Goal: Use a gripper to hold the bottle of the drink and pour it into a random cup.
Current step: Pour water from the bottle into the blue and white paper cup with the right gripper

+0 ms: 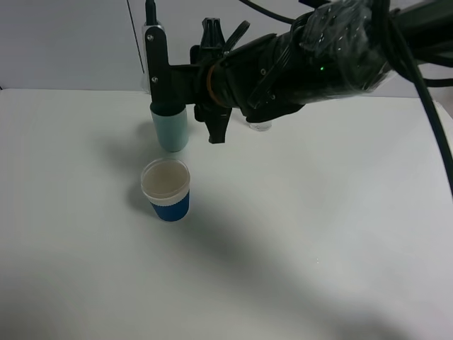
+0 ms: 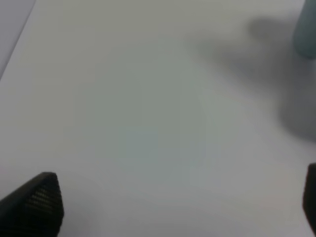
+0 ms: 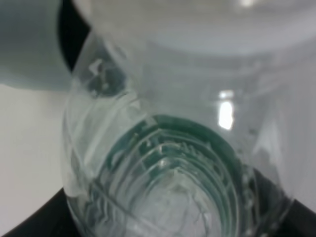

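Observation:
The bottle of the drink (image 3: 163, 168), clear plastic, fills the right wrist view, very close to the camera. My right gripper (image 1: 175, 79) reaches across from the right and is shut on it, high above the back of the table. The gripper hides the bottle in the exterior view. The short blue cup (image 1: 166, 190) with a white rim stands upright, in front of and below the gripper; its inside looks pale. My left gripper (image 2: 177, 207) is open and empty over bare table, out of the exterior view.
A teal-green cup (image 1: 172, 127) stands right under the right gripper, behind the blue cup; it also shows in the left wrist view (image 2: 306, 24) and the right wrist view (image 3: 29, 44). A clear glass (image 1: 260, 126) peeks out under the right arm. The table (image 1: 318, 234) is white.

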Controlling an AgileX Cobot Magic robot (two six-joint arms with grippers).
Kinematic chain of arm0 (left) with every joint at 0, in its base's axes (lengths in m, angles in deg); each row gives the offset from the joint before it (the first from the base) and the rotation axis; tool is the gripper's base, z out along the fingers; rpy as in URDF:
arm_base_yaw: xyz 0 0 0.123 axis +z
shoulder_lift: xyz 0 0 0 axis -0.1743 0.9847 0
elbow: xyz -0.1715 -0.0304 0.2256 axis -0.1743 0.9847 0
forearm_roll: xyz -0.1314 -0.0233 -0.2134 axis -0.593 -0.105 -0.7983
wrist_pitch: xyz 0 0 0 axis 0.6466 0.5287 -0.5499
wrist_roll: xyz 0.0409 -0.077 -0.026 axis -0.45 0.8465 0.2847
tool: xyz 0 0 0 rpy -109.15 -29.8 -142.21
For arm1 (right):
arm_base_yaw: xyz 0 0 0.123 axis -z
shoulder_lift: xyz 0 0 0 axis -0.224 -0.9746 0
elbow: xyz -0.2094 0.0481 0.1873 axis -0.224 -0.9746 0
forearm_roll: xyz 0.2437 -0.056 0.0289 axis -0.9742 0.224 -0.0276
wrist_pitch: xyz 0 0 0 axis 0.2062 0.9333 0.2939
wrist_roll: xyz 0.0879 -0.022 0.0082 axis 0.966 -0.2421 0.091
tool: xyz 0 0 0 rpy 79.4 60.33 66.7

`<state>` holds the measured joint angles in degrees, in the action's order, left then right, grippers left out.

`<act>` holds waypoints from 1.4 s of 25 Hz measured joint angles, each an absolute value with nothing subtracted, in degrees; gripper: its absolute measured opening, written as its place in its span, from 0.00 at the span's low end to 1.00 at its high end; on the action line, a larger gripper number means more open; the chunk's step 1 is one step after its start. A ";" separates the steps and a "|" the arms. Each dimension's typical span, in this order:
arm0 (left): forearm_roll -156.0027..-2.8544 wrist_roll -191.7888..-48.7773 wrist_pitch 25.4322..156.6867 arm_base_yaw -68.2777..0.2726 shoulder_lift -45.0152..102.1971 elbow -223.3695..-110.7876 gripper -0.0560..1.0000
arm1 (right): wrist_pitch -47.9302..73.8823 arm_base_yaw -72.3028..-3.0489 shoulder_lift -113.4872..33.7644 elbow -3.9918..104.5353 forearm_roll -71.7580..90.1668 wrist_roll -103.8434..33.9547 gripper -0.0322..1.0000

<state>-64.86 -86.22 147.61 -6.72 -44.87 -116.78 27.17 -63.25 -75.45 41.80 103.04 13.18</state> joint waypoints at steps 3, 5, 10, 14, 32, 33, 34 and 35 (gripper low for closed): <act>-64.86 -86.22 147.61 -6.72 -44.87 -116.78 0.98 | 27.50 -63.58 -75.52 41.80 103.04 11.44 0.58; -64.86 -86.22 147.61 -6.72 -44.87 -116.78 0.98 | 28.06 -63.58 -75.52 41.80 103.04 9.48 0.58; -64.86 -86.22 147.61 -6.72 -44.87 -116.78 0.98 | 29.39 -63.58 -75.52 41.80 103.07 3.80 0.58; -64.86 -86.22 147.61 -6.72 -44.87 -116.78 0.98 | 29.16 -63.58 -75.52 41.80 103.07 -0.54 0.58; -64.86 -86.22 147.61 -6.72 -44.87 -116.78 0.98 | 26.44 -63.58 -76.34 41.80 103.07 -8.61 0.58; -64.86 -86.22 147.61 -6.72 -44.87 -116.78 0.98 | 26.32 -63.58 -76.34 41.80 103.07 -9.00 0.58; -64.86 -86.22 147.61 -6.72 -44.87 -116.78 0.98 | 26.21 -63.58 -76.34 41.80 103.07 -9.26 0.58; -64.86 -86.22 147.61 -6.72 -44.87 -116.78 0.98 | 26.11 -63.58 -76.40 41.80 103.07 -9.65 0.58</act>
